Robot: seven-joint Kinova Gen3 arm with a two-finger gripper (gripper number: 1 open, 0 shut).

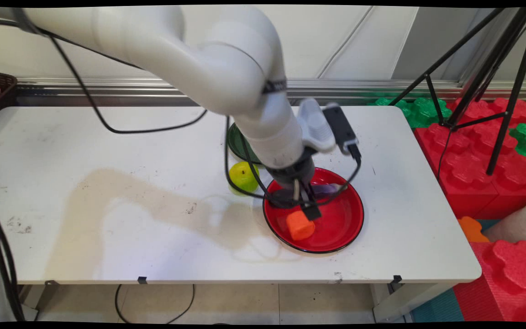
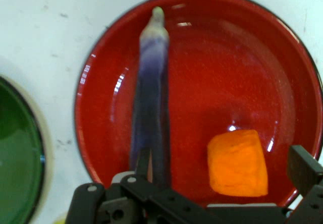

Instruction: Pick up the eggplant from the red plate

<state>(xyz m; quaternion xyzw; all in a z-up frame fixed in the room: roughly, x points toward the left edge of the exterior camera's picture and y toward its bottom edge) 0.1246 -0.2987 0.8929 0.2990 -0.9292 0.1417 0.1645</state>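
Gripper open wide over red plate, empty; orange block between its fingers, purple eggplant beside; green plate, yellow-green apple nearby.

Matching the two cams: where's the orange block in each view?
Main view: orange block lies in the red plate, lower left part, just below the gripper.
Hand view: orange block sits lower right in the red plate, right of the purple eggplant.
Shared landmark: the green plate beyond the red one; in the hand view it shows at the left edge.
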